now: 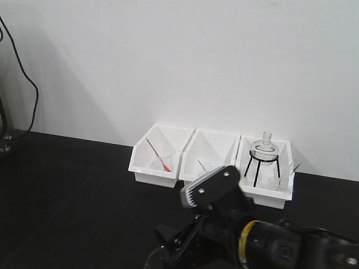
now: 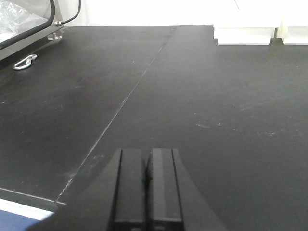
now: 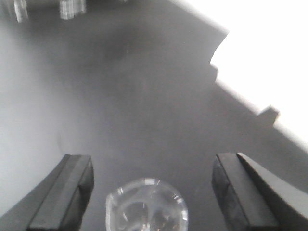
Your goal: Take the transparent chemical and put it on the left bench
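- The right hand (image 3: pixel 151 192) is spread wide. Its two black fingers (image 3: pixel 65 192) stand at the left and right edges of the right wrist view with a broad gap between them, and neither one touches anything.
- The transparent chemical (image 3: pixel 146 206) stands upright in that gap, seen from above as a clear round rim with a small pouring lip. It sits slightly nearer the left finger and low in the view, close in toward the wrist. Its long axis is vertical, so the fingers flank its sides.
- The beaker rests on the black bench (image 3: pixel 144 96). Judgement: the glass is already set down, so the next move calls for drawing the open right hand away and leaving the glass standing there.
- The left hand (image 2: pixel 148 187) is pressed together and holds nothing. It hovers over a bare stretch of the left bench (image 2: pixel 202 96), and the beaker does not show in its view. The right arm is therefore the nearer one.
- Further out, three white bins (image 1: pixel 210 159) stand against the wall, one holding a round flask on a black tripod (image 1: pixel 262 159).
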